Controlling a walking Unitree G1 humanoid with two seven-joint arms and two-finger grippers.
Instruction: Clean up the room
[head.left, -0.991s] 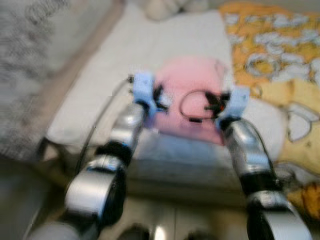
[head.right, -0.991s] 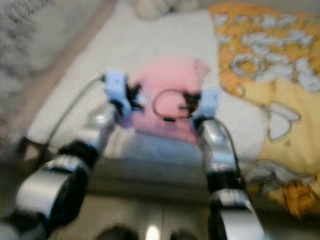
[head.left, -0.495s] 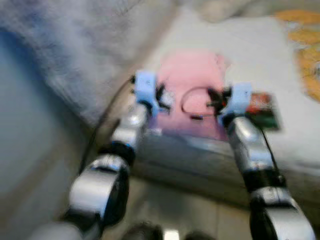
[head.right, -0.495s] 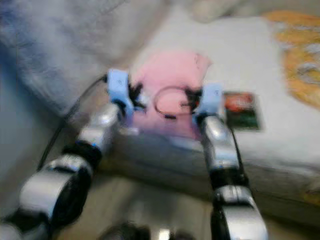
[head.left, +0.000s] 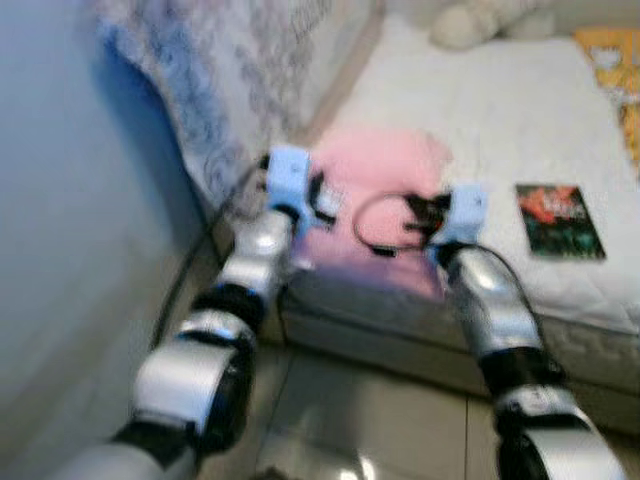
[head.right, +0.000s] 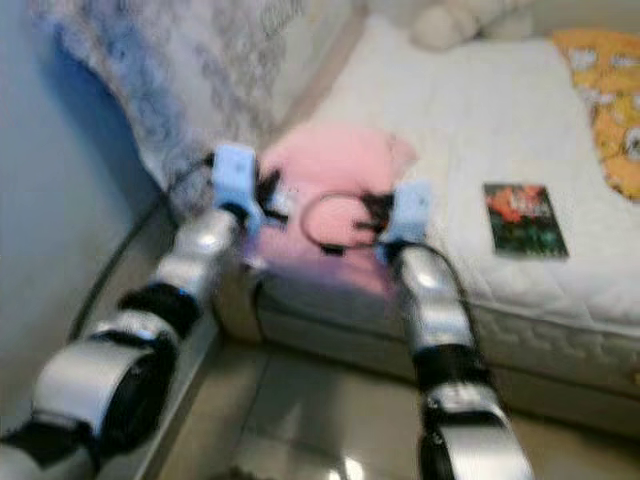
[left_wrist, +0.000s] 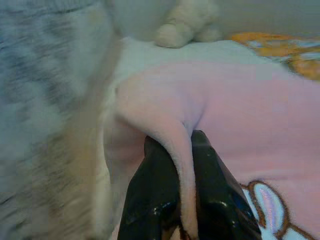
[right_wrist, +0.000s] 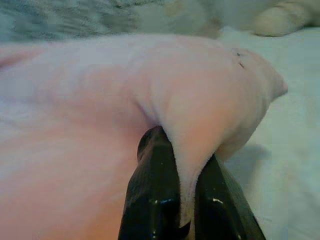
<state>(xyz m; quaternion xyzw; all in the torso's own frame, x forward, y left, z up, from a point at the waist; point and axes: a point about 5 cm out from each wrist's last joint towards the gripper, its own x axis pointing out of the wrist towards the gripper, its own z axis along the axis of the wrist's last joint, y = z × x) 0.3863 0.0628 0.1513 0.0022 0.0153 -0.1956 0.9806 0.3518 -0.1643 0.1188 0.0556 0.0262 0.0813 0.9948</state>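
Note:
A pink pillow is held up over the near left corner of the white mattress (head.left: 480, 110). My left gripper (head.left: 322, 198) is shut on the pillow's left edge; in the left wrist view a fold of pink fabric (left_wrist: 180, 150) is pinched between the black fingers (left_wrist: 150, 200). My right gripper (head.left: 418, 212) is shut on the pillow nearer its right side, and the right wrist view has a pink fold (right_wrist: 187, 150) squeezed between its fingers (right_wrist: 152, 195). A black cable loop (head.left: 372, 225) hangs between the wrists.
A red and green book (head.left: 558, 220) lies on the mattress right of the pillow. A grey patterned blanket (head.left: 215, 90) drapes at the left beside a blue wall (head.left: 70, 230). A plush toy (head.left: 470, 22) sits at the bed's far end, an orange blanket (head.right: 605, 90) at the right. Tiled floor (head.left: 370, 420) lies below.
The view has swung left and pulled back, bringing the blue wall and the whole book into sight. Both grippers keep their hold on the pink pillow.

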